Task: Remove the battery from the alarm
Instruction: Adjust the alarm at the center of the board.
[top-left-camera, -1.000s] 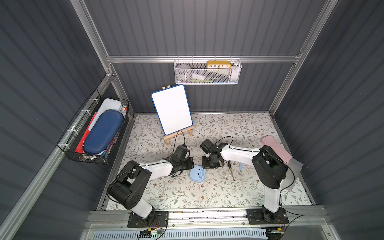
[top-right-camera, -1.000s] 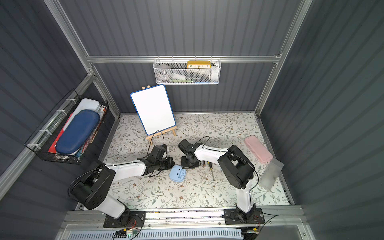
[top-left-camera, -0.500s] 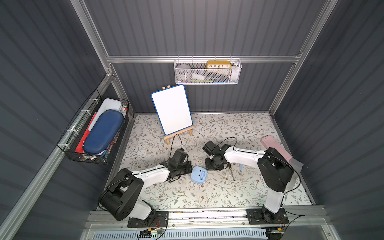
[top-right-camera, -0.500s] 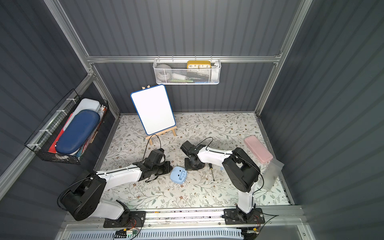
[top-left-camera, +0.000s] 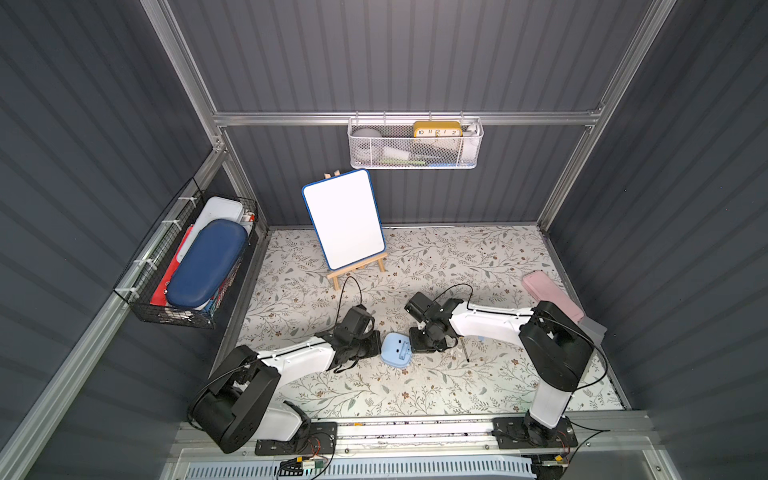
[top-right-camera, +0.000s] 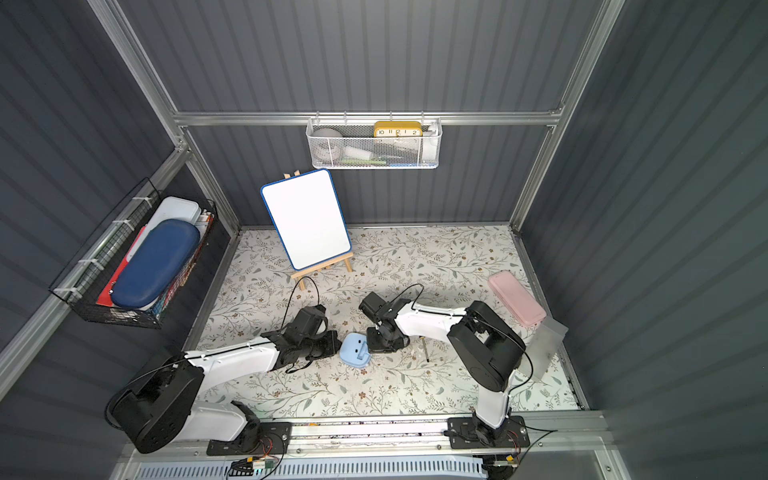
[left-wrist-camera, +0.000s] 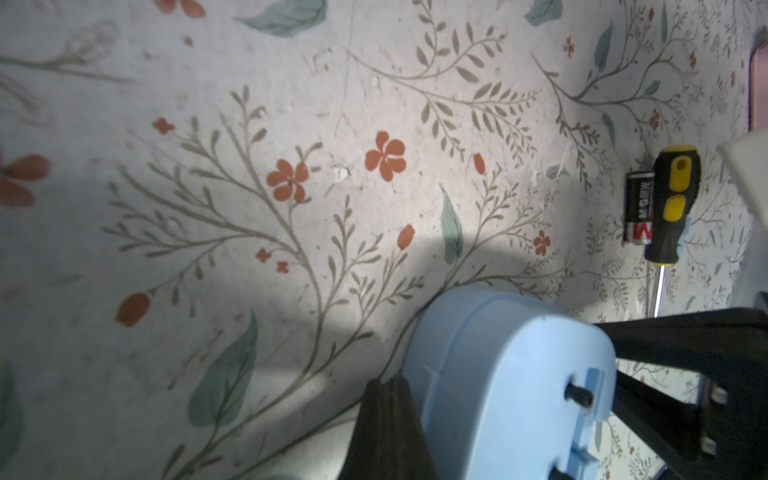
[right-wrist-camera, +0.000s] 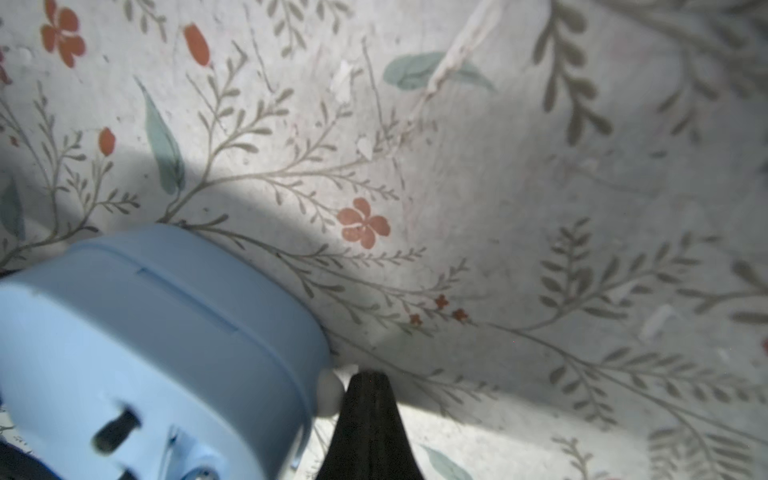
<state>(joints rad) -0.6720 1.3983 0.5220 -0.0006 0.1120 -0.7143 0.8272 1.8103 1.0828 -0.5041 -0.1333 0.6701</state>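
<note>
The light-blue alarm (top-left-camera: 396, 350) lies back up on the floral mat, its knobs showing in the left wrist view (left-wrist-camera: 511, 382). My left gripper (left-wrist-camera: 388, 384) is shut and empty, its tip against the alarm's left side (top-left-camera: 377, 344). My right gripper (right-wrist-camera: 370, 378) is also shut and empty, its tip beside a small white knob on the alarm's (right-wrist-camera: 158, 353) opposite side. The battery (left-wrist-camera: 638, 208) lies loose on the mat against the black-and-yellow screwdriver (left-wrist-camera: 673, 203), apart from the alarm. In both top views the right arm hides the battery.
The screwdriver's shaft (top-left-camera: 464, 351) shows right of the right gripper. A whiteboard on an easel (top-left-camera: 343, 220) stands at the back. A pink case (top-left-camera: 548, 293) lies at the right edge. Wire baskets hang on the back wall (top-left-camera: 415, 145) and left wall (top-left-camera: 187, 266).
Both arms have sunk lower, their elbows swinging toward the front rail, while the shut grippers stay at the alarm's two sides. The alarm has not visibly moved.
</note>
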